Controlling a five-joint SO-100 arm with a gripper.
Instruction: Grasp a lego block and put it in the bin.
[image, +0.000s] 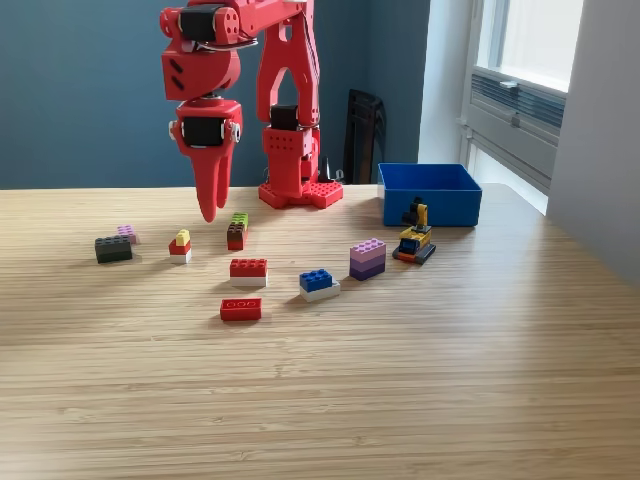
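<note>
**Blocks crowded below the fingers: risk of a knock or a wrong pick**

Item: red arm, fingers (210, 205) pointing down, partly open, grasping nothing, poised above the desk (400, 400).
Nearest stock: yellow-topped block (181, 245) and green-topped block (237, 231), one on each side of the tips.
Destination: blue bin (430, 193), well apart toward the exterior view's right.
Hazards, as judged: descending only partly open would shove a block aside; a weak pinch could drop it during the long carry.

tool (210, 205): partly open, empty, above table (420, 400) | lego blocks scattered | bin (430, 205): exterior view's right
</note>
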